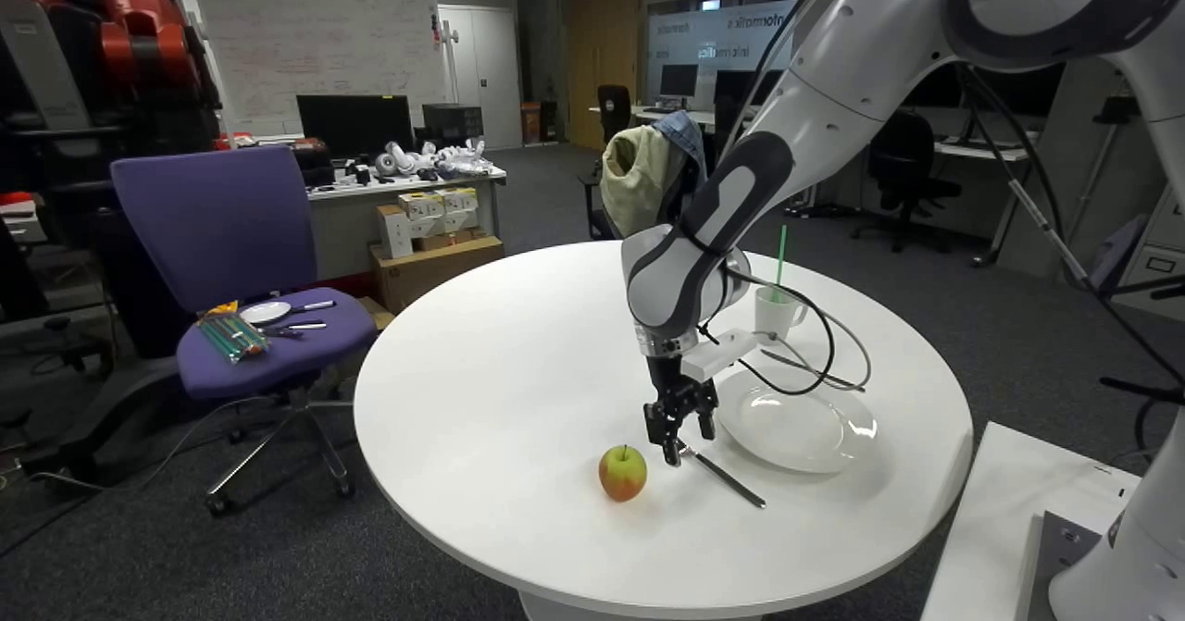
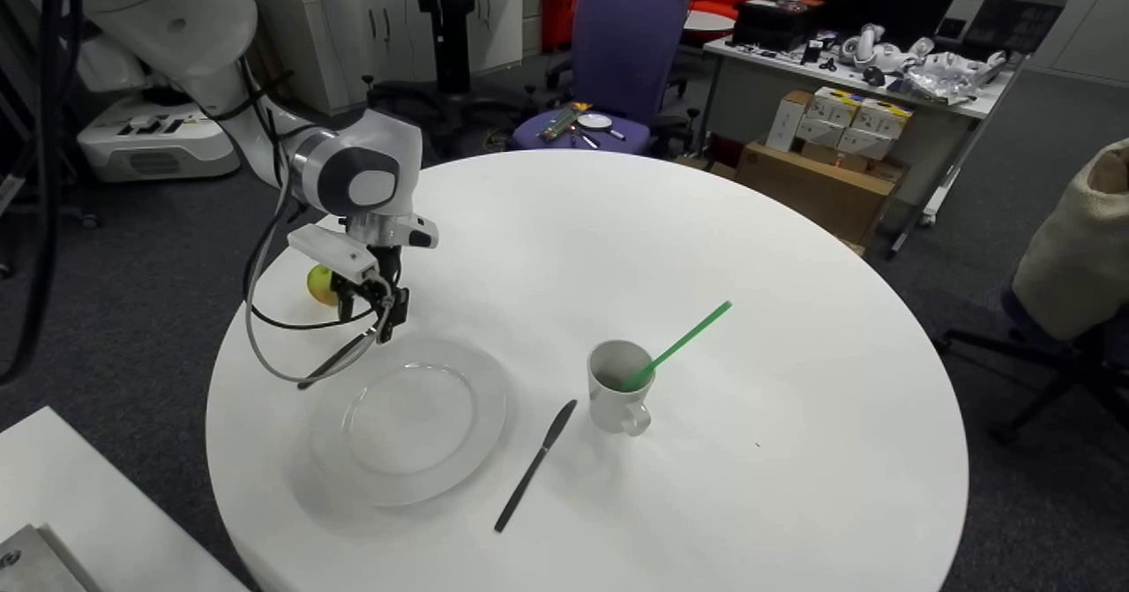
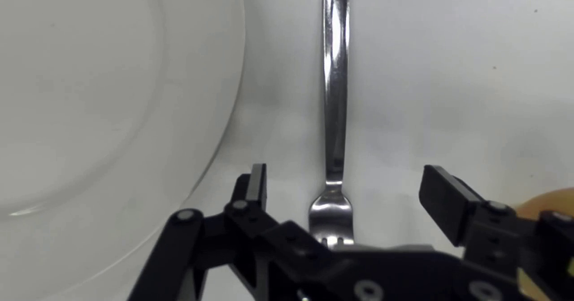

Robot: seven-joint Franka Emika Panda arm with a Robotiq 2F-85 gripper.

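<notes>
My gripper [image 1: 690, 448] is open and empty, pointing down low over the table. In the wrist view my gripper [image 3: 350, 191] has its fingers on either side of a metal fork [image 3: 336, 90], apart from it. The fork lies flat; its tine ends are hidden behind the gripper. Its handle shows in both exterior views [image 1: 729, 479] [image 2: 331, 364]. A white plate [image 3: 112, 112] lies beside the fork, also seen in both exterior views [image 1: 796, 431] [image 2: 410, 420]. A green and red apple [image 1: 622, 473] sits on the fork's other side, close to a finger; the gripper partly hides it in the wrist view [image 3: 549, 200].
A white mug [image 2: 617, 402] holding a green stick [image 2: 692, 336] stands on the round white table [image 2: 750, 504]. A knife [image 2: 536, 464] lies between plate and mug. Loose cables [image 1: 833, 329] hang from the arm over the plate. A purple chair [image 1: 218, 232] stands beyond the table.
</notes>
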